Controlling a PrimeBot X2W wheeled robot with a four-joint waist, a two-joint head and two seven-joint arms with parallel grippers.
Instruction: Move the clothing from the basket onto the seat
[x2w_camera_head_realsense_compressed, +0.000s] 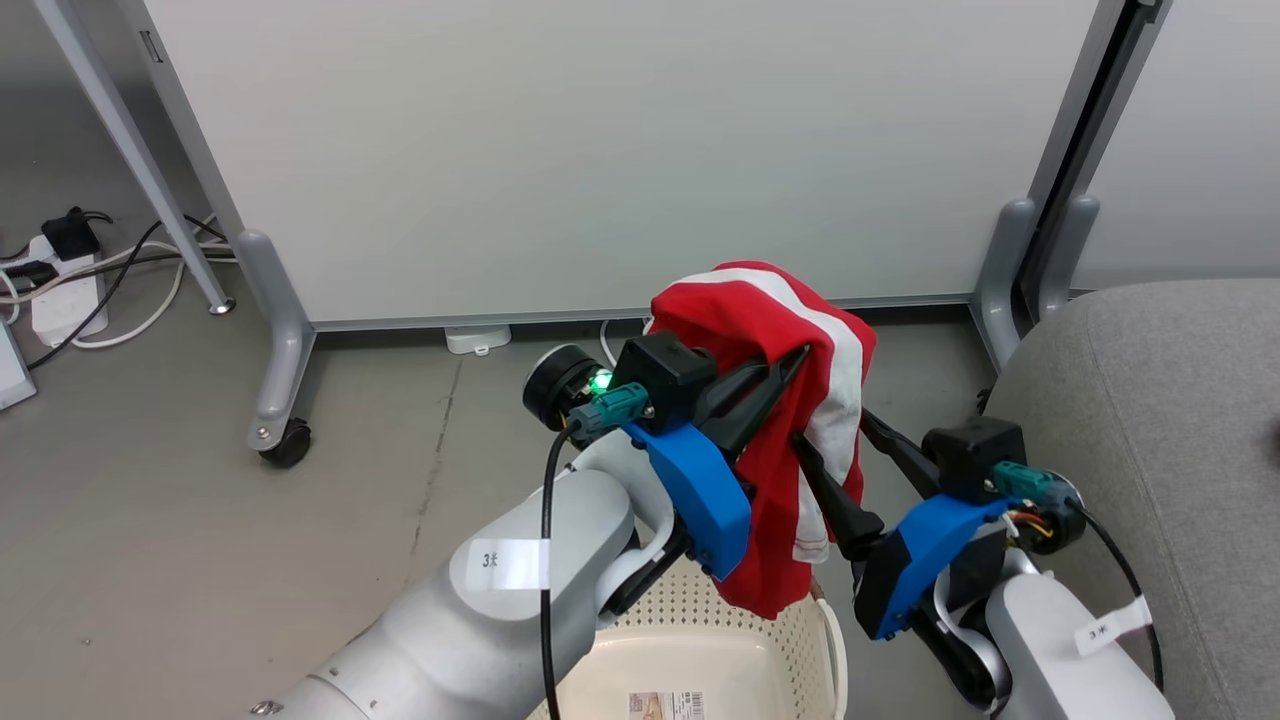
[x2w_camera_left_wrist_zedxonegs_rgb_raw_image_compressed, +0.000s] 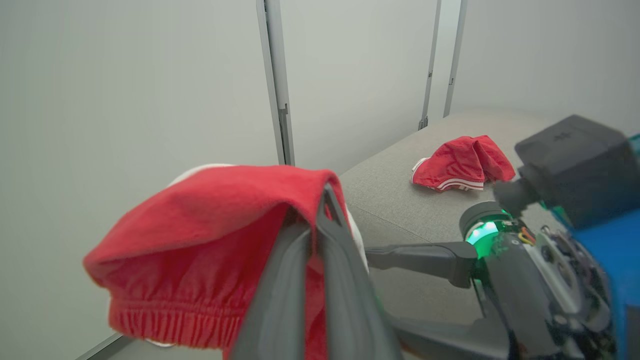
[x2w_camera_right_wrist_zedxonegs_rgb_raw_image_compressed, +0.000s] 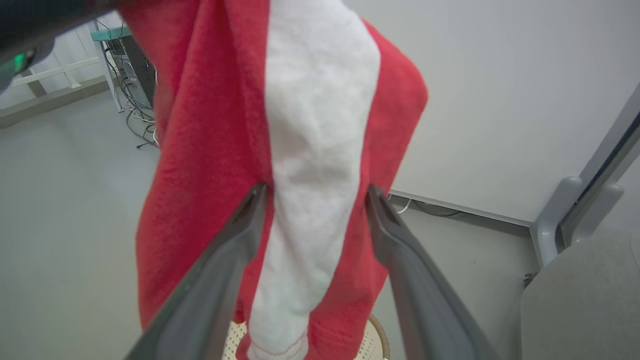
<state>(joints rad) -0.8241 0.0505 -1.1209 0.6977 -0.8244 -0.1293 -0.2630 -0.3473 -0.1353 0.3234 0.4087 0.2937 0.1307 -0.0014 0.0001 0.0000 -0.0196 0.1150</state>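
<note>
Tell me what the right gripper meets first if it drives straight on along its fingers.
The hanging red garment. The right gripper is open, its fingertips either side of the white stripe and seemingly at the cloth; the left gripper holds it above the basket. Exact depth is unclear.

1. The hanging garment (x2w_camera_head_realsense_compressed: 800, 400) fills the gap between the right gripper's (x2w_camera_head_realsense_compressed: 831, 426) spread fingers.
2. Bare grey seat (x2w_camera_head_realsense_compressed: 1150, 420) lies free around the second garment (x2w_camera_left_wrist_zedxonegs_rgb_raw_image_compressed: 462, 162).
3. A panel leg (x2w_camera_head_realsense_compressed: 1003, 260) stands near the seat's corner.
</note>
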